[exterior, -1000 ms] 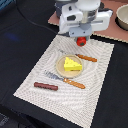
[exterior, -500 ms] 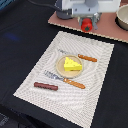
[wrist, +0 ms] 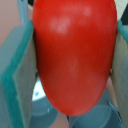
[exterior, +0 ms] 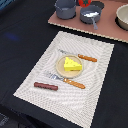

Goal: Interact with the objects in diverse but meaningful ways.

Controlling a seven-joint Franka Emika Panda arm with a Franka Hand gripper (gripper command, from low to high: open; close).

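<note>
Open room: the black tabletop point(exterior: 20, 45) lies bare around the pale woven rectangular placemat point(exterior: 100, 62), widest toward 9 o'clock and 7 o'clock in the exterior view; a strip of it also runs along the mat's 3 o'clock edge.
Edges: the brown board point(exterior: 112, 31) runs across the 12 to 2 o'clock part of the exterior view, its near edge just beyond the mat's far edge.
Gripper: it is out of the exterior view; in the wrist view its grey-green padded fingers point(wrist: 17, 75) press on both sides of the glossy red toy tomato point(wrist: 75, 55), so it is clamped on that piece.
Tomato and hand: the tomato sits between the two pads, touching both, its rounded end hanging past them (it fills most of the wrist view).
Tomato in the scene: a red spot point(exterior: 84, 3) at 12 o'clock, above the pots on the board.
Pots: a grey two-handled pot point(exterior: 64, 8) and a second grey pot point(exterior: 90, 15) with something white in it stand side by side on the board.
Bowl: a pale round bowl point(exterior: 123, 17) at the 2 o'clock edge.
Cheese: the yellow toy cheese wedge point(exterior: 71, 64) lies on the round tan plate point(exterior: 61, 69) at mid-mat.
Cutlery: two orange-handled pieces point(exterior: 75, 83) flank the plate.
Sausage: the brown toy sausage point(exterior: 45, 86) lies flat at the mat's 7 o'clock.
</note>
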